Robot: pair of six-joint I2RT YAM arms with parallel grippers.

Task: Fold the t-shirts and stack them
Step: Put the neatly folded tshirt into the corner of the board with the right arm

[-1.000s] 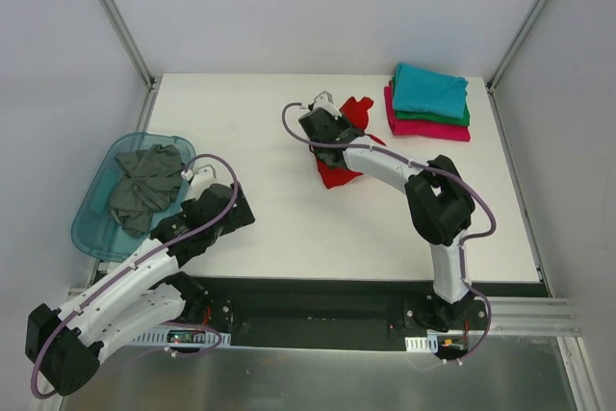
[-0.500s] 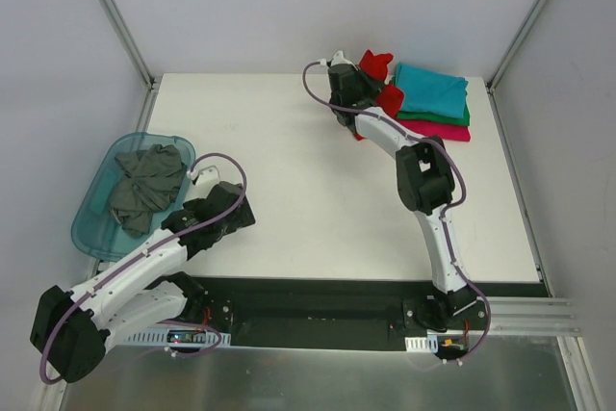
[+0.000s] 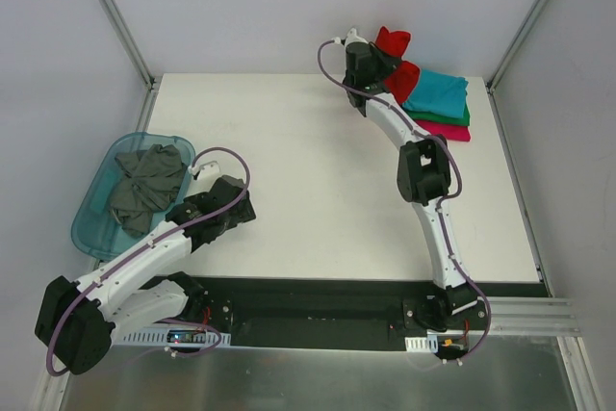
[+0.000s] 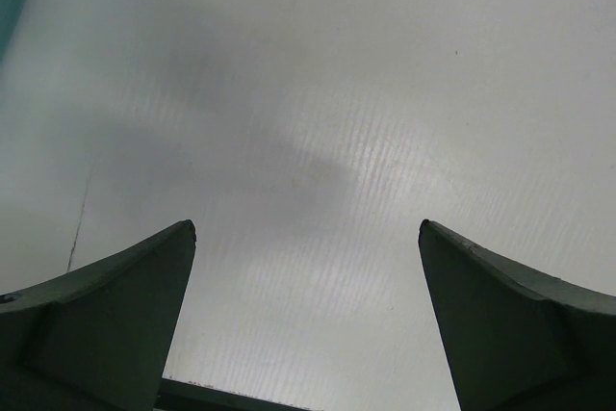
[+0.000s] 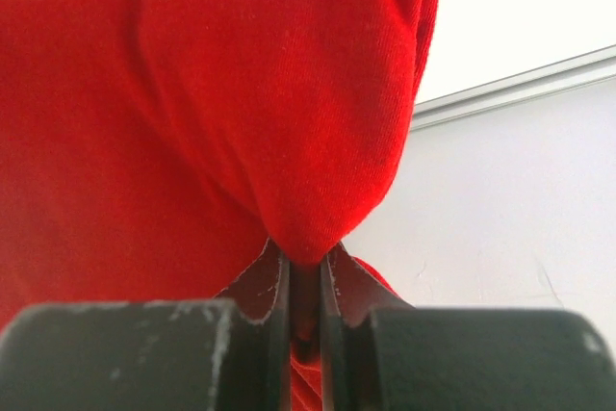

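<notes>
Bench (image 3: 308,180): white, both arm bases at near edge. Tub (image 3: 89,230): translucent blue, at left edge of bench; dark grey t-shirt (image 3: 144,188) crumpled inside. Folded stack at far right corner: teal t-shirt (image 3: 438,91) on top, green t-shirt (image 3: 454,119) showing as an edge beneath, magenta-pink t-shirt (image 3: 438,131) at bottom. Red t-shirt (image 3: 393,42) (image 5: 241,113): bunched, held up at far edge, overlapping stack's left corner in top view. Right end effector (image 3: 378,58) (image 5: 304,271): narrow, pinching a fold of red cloth between its fingers. Left end effector (image 3: 203,170) (image 4: 306,228): spread wide, holding nothing, low over bare bench just right of tub.
</notes>
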